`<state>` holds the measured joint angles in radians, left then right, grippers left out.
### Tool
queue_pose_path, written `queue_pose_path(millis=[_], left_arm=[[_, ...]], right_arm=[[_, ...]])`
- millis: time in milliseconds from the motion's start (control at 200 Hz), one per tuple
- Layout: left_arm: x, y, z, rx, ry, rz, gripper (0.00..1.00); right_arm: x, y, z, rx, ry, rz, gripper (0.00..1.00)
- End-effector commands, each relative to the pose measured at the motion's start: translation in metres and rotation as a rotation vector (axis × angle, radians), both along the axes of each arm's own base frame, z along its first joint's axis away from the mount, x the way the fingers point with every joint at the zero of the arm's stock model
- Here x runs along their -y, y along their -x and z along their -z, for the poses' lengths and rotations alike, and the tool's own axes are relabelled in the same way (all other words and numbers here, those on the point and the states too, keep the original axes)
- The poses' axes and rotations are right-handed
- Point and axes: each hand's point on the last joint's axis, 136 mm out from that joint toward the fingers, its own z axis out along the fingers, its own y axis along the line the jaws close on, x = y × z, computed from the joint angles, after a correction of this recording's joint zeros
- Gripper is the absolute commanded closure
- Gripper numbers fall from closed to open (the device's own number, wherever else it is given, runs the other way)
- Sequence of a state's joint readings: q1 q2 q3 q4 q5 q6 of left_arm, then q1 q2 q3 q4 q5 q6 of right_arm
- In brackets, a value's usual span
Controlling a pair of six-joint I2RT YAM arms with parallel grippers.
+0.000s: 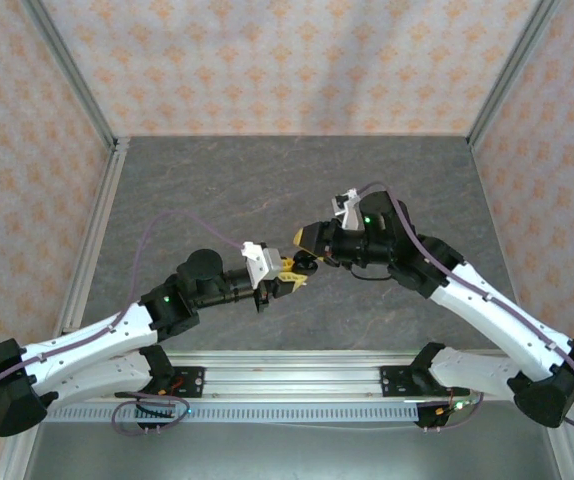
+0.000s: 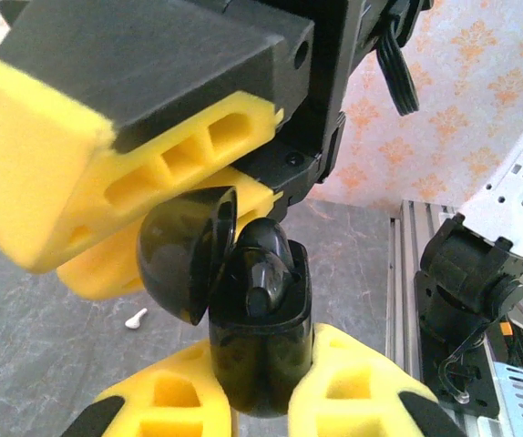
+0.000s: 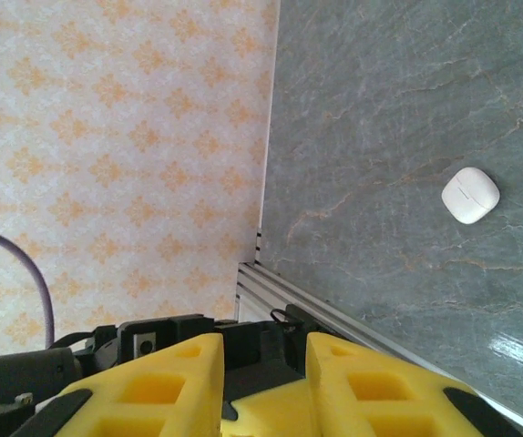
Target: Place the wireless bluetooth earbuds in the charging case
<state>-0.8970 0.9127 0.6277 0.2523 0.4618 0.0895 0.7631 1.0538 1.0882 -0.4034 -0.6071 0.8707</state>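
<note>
Mid-table is the tight spot: the left gripper (image 2: 261, 387) holds up a glossy black open charging case (image 2: 261, 319), and the yellow fingers (image 2: 61, 164) of the right gripper (image 3: 263, 350) crowd right over its mouth, barely a gap. The far half of the dark grey stone-patterned tabletop (image 1: 267, 180) lies open up to the patterned walls (image 1: 287, 60). A tiny white earbud (image 2: 137, 317) and a small white closed case (image 3: 470, 195) lie on the surface.

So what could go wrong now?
The right hand hangs very close over the glossy black charging case, so it might bump the open round lid shut. The left hand pinches only the case's bottom, so a hard push could tip it out.
</note>
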Motion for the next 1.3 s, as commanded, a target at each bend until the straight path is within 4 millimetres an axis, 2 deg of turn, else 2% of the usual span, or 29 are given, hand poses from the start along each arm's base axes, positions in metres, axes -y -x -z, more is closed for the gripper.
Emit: queue_pose_path(millis=[0, 205, 380, 455, 670, 846, 1026, 1181, 1296], left_arm=[[-0.008, -0.019, -0.019, 0.009, 0.061, -0.11, 1.0], [-0.013, -0.023, -0.02, -0.003, 0.076, -0.146, 1.0], [-0.017, -0.026, -0.02, -0.003, 0.077, -0.17, 1.0], [-0.02, -0.027, -0.019, -0.007, 0.077, -0.189, 1.0], [-0.037, -0.036, -0.008, -0.055, 0.065, -0.285, 1.0], [-0.067, -0.058, 0.006, -0.169, 0.061, -0.464, 1.0], [-0.091, -0.092, 0.03, -0.323, 0.047, -0.614, 1.0], [-0.088, -0.118, 0.058, -0.413, -0.026, -0.651, 1.0], [-0.077, -0.14, 0.079, -0.489, -0.079, -0.66, 1.0]], right_arm=[[0.0, 0.023, -0.008, 0.009, -0.019, -0.085, 0.71], [0.007, 0.027, -0.006, 0.031, 0.012, -0.086, 0.71], [0.019, 0.027, -0.005, 0.061, 0.067, -0.059, 0.67], [0.031, 0.023, -0.007, 0.097, 0.108, -0.007, 0.62], [0.079, 0.014, -0.007, 0.186, 0.237, 0.172, 0.59], [0.108, 0.012, 0.01, 0.194, 0.357, 0.263, 0.56], [0.113, 0.013, 0.035, 0.161, 0.414, 0.262, 0.53], [0.114, 0.014, 0.054, 0.131, 0.449, 0.255, 0.5], [0.116, 0.016, 0.069, 0.108, 0.475, 0.249, 0.48]])
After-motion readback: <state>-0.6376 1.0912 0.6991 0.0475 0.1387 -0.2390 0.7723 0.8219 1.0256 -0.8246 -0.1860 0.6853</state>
